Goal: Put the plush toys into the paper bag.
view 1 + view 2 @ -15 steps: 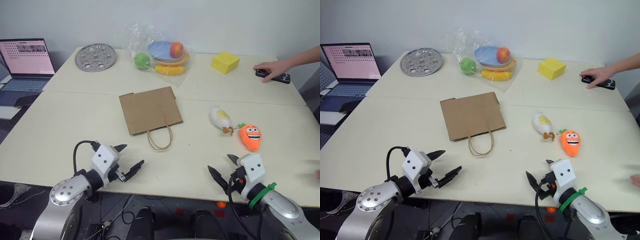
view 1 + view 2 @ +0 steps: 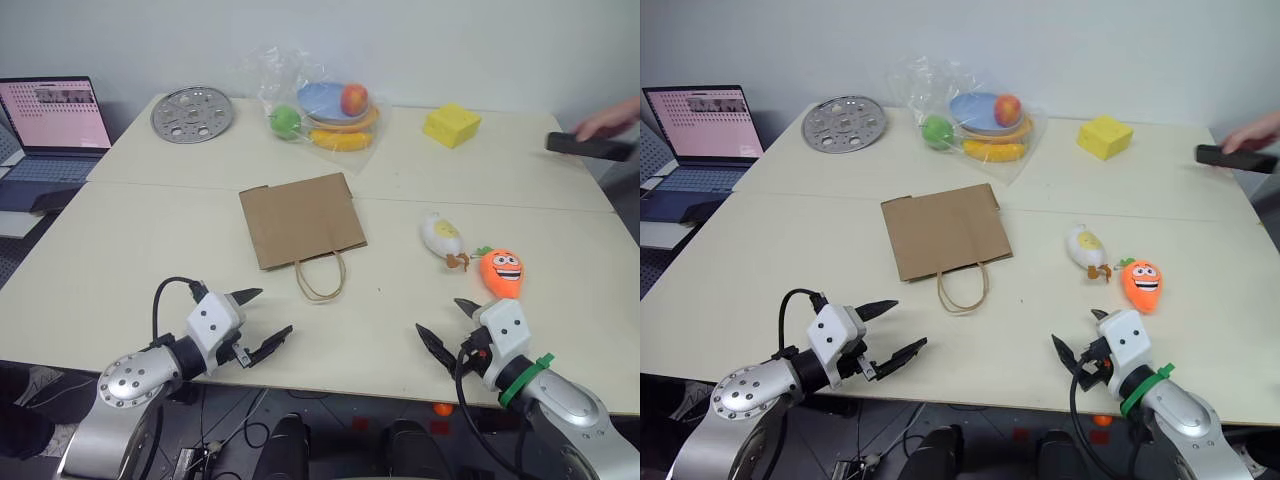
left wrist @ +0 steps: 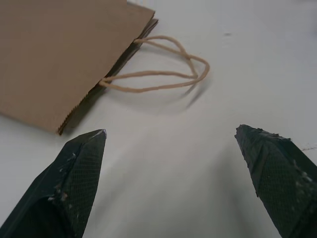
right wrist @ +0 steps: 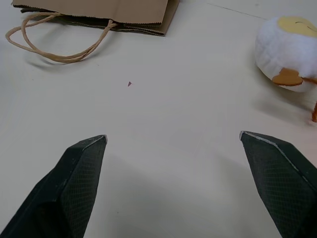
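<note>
A brown paper bag (image 2: 300,219) lies flat on the table's middle, its looped handles (image 2: 321,279) toward me. To its right lie the two plush toys: a white-and-yellow one (image 2: 441,238) and an orange carrot with a grinning face (image 2: 500,272). My left gripper (image 2: 260,320) hovers open over the near table edge, in front of the bag and left of its handles. My right gripper (image 2: 447,322) stands open near the front edge, just short of the carrot. The left wrist view has the bag (image 3: 64,54) close ahead; the right wrist view has the white toy (image 4: 287,47) off to one side.
At the back are a clear plastic bag of fruit (image 2: 322,112), a round metal plate (image 2: 191,114) and a yellow block (image 2: 450,125). A laptop (image 2: 50,125) stands at far left. A person's hand (image 2: 610,120) holds a dark phone at the far right.
The person's hand has lifted the dark phone off the table and drawn it rightward. Both grippers stay open in about the same places.
</note>
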